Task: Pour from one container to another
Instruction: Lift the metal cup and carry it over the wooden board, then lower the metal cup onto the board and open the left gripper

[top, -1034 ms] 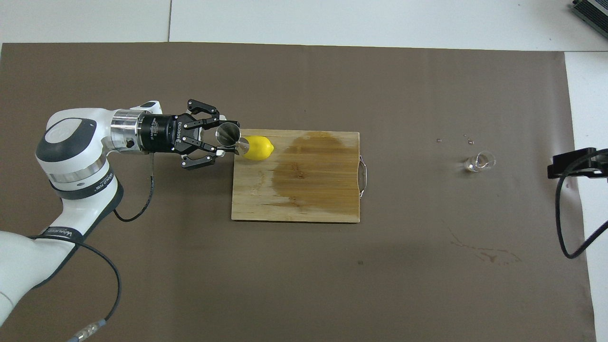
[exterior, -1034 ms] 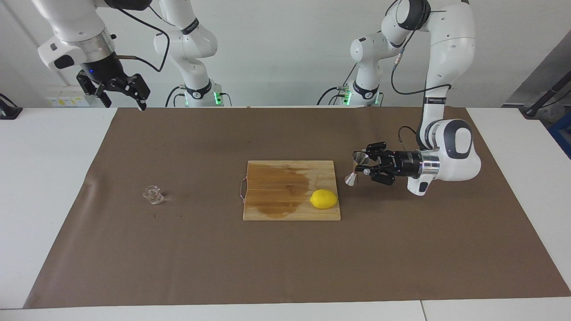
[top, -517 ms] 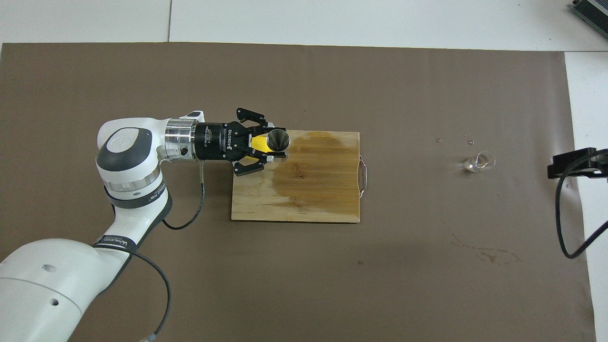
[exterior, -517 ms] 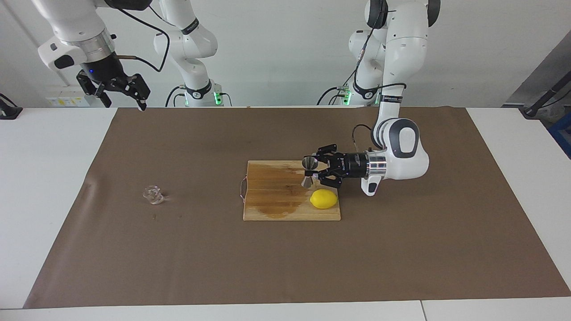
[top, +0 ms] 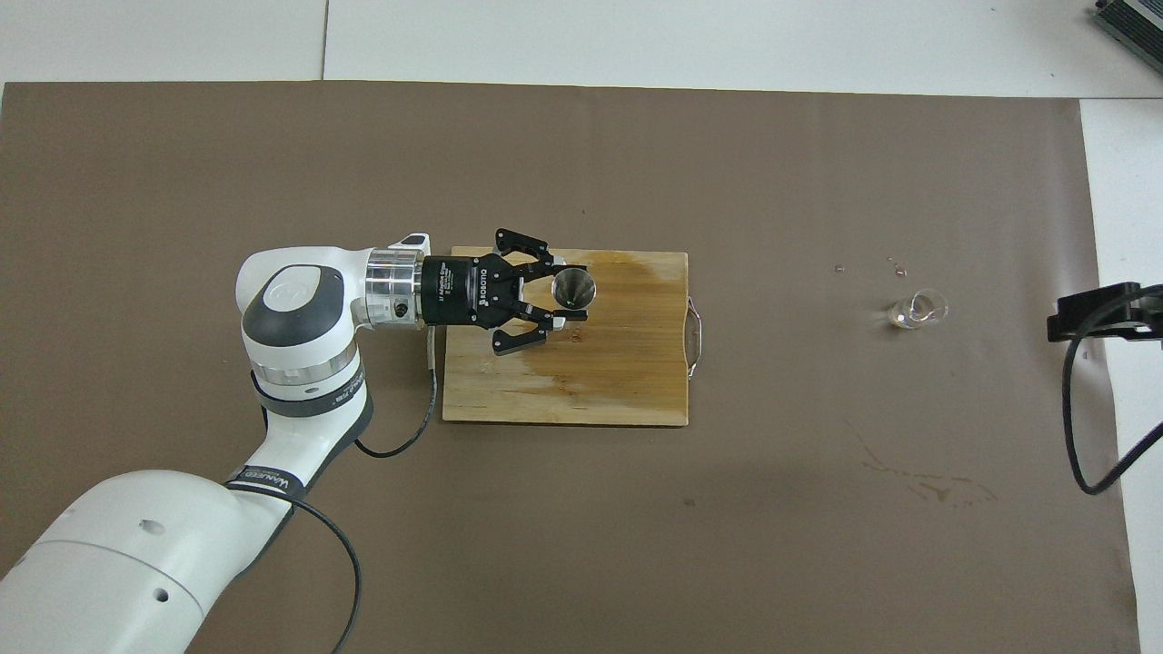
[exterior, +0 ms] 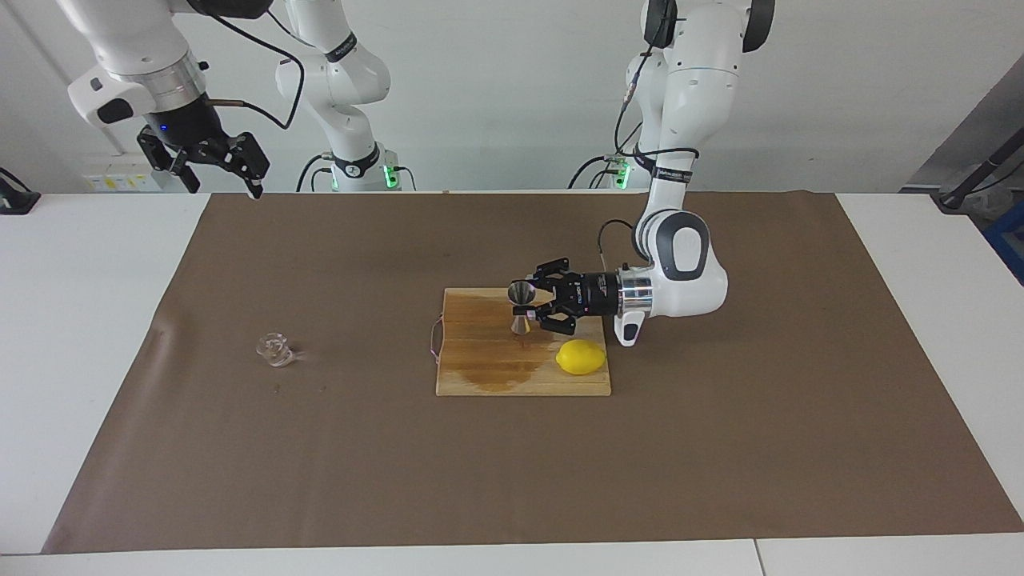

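The steel hourglass-shaped jigger [exterior: 522, 309] [top: 573, 288] stands upright, well above the wooden cutting board [exterior: 480, 376] [top: 618, 391], its mouth facing up. My left gripper [exterior: 531, 308] [top: 565, 304] reaches in level from the left arm's end and is shut on the jigger's waist. The tiny clear glass vessel [exterior: 274, 350] [top: 918, 310] sits on the brown mat toward the right arm's end, well apart from the board. My right gripper [exterior: 216, 164] waits open, raised by the middle of the mat's edge at the right arm's end, with nothing in it.
A yellow lemon [exterior: 581, 357] lies on the board's corner toward the left arm's end; the left arm hides it in the overhead view. A dark wet patch [top: 600, 354] covers part of the board. Faint stains [top: 918, 486] mark the mat.
My left arm has carried the jigger from beside the board's edge to over the board, toward the right arm's end, tipping it more upright. The right arm has not moved.
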Tool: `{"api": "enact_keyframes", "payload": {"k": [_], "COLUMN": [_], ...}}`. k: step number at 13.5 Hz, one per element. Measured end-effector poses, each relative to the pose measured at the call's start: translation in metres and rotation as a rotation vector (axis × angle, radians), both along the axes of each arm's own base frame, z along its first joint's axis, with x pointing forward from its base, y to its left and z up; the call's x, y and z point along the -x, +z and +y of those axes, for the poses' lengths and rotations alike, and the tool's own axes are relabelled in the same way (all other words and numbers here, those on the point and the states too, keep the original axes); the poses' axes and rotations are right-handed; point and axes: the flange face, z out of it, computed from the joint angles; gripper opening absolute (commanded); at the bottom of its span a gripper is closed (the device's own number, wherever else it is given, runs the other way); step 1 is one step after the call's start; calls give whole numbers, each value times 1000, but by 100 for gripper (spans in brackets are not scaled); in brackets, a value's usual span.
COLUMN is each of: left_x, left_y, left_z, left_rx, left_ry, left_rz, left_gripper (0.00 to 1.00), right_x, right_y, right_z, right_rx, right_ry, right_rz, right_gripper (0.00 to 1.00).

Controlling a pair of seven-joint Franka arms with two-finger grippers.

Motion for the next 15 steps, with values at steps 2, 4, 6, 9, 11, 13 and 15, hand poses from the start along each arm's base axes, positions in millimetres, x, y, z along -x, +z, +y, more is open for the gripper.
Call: {"api": "enact_keyframes", "payload": {"k": [2, 4, 6, 9, 11, 13, 15], "left_x": [3, 4, 5, 4, 4, 5, 7], "left_y": [-14, -25, -36, -41, -42, -48, -54], "left_z": [-1, 0, 1, 2, 3, 3, 3], "left_rx": [-5, -7, -12, -13, -14, -13, -10], "left_ry": [1, 6, 8, 11, 12, 8, 2], "left_rz": [3, -2, -2, -1, -11, -21, -25], "left_gripper": [26, 26, 26, 26, 27, 26, 27], "right_x": [0, 0, 0, 0, 0, 0, 0], "right_y": [0, 0, 0, 0, 0, 0, 0], "right_z": [0, 0, 0, 0, 0, 0, 0], "right_rx": [0, 0, 0, 0, 0, 0, 0], "right_ry": [0, 0, 0, 0, 0, 0, 0], "right_rz": [0, 0, 0, 0, 0, 0, 0], "right_gripper": [100, 100, 100, 100, 100, 100, 100]}}
